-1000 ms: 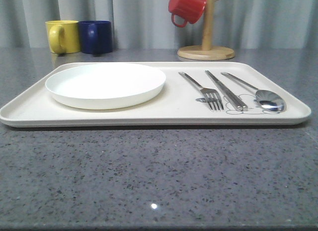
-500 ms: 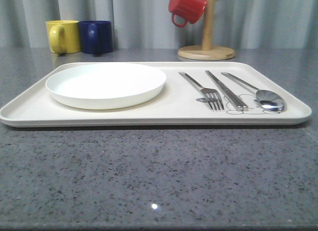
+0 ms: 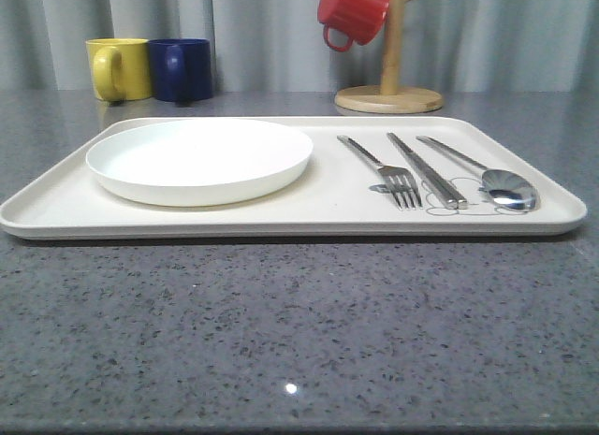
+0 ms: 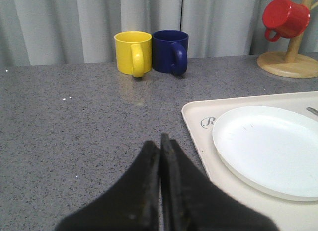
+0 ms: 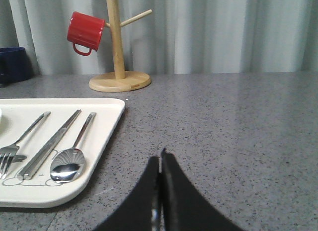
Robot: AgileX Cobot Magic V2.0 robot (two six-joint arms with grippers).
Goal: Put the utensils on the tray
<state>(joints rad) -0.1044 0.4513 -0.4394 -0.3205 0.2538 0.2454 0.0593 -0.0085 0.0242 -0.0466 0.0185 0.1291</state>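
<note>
nothing shifts over the last second: plate (image 3: pixel 199 159), fork (image 3: pixel 382 170), knife (image 3: pixel 426 169) and spoon (image 3: pixel 487 176) all sit on the tray (image 3: pixel 309 215), left tool (image 4: pixel 160 146) and right tool (image 5: pixel 160 164) pinched closed and empty over the bench (image 3: pixel 281 332), so the job looks done.

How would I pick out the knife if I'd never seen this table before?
Find the big cream tray on the grey table; a white plate sits on its left part. To the plate's right lie three silver pieces side by side, and the knife is the middle one. It is a plain straight bar, unlike the pronged fork and the oval-bowled spoon.
</note>
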